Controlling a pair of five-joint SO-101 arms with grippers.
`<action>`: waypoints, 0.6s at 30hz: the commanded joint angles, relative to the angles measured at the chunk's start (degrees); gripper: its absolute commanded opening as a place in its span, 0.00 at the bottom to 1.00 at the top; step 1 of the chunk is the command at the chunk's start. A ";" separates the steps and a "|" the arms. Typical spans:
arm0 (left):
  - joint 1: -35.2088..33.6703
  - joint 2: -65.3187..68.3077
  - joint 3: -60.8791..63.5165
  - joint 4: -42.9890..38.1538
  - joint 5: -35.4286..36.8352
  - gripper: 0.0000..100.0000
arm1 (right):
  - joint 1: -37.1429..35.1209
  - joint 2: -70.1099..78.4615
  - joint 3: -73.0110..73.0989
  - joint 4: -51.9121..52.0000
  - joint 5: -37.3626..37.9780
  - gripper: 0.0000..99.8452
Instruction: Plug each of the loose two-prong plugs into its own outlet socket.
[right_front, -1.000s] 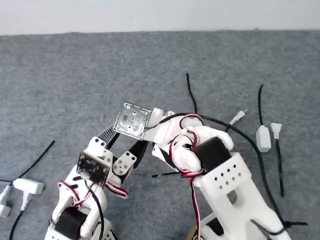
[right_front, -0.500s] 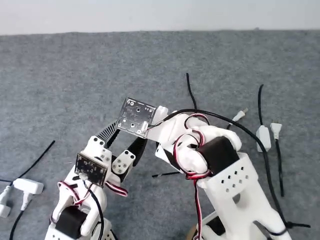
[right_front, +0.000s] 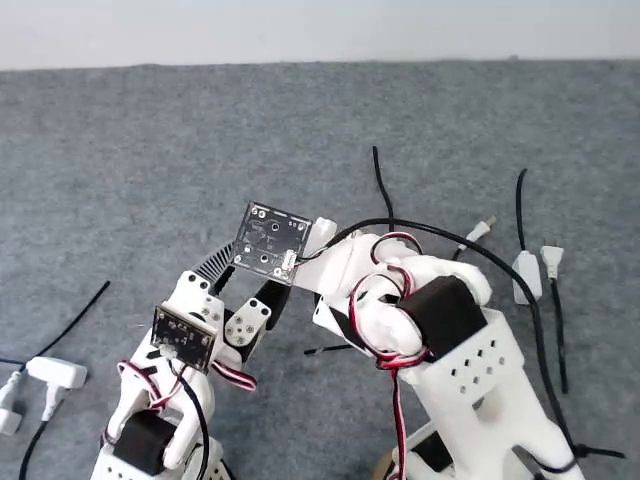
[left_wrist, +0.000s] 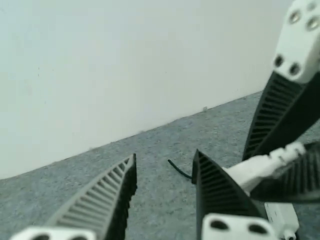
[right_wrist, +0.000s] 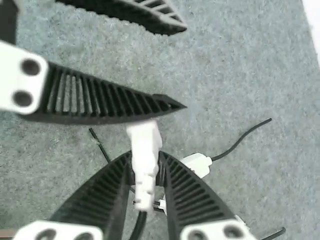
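Two white robot arms meet over a grey, carpet-textured counter (right_front: 150, 150) that ends at a pale wall.

My right end effector (right_wrist: 146, 156) is clamped on a white two-prong plug (right_wrist: 143, 137). Its two black ribbed fingers press the plug's sides, and a black cord (right_wrist: 140, 221) trails back between them.

My left end effector (left_wrist: 165, 159) stands open, with a wide gap between its ribbed fingers and nothing in it. It is raised off the counter and points toward the wall. The free end of the two-prong plug sits just beside one of the left fingers. I cannot tell whether they touch.

On the counter to the right of the arms lies a white socket block (right_front: 526, 276) on a black lead. A loose plug (right_front: 552, 260) lies just beside it, and a smaller plug (right_front: 478, 232) lies nearer the arms.

At the far left of the counter lies a second socket block (right_front: 56, 373). Another plug (right_front: 8, 392) is close to it, at the edge of the high view.
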 joint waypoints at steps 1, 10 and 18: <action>1.85 0.62 0.75 -0.62 0.35 0.19 | -1.80 -1.80 -4.84 0.04 -1.41 0.01; 2.90 0.62 0.92 -0.44 0.35 0.19 | -1.89 -1.80 -4.84 0.13 -2.64 0.01; 4.13 0.62 1.89 -0.53 0.44 0.19 | -1.89 -1.80 -5.10 1.71 -2.73 0.01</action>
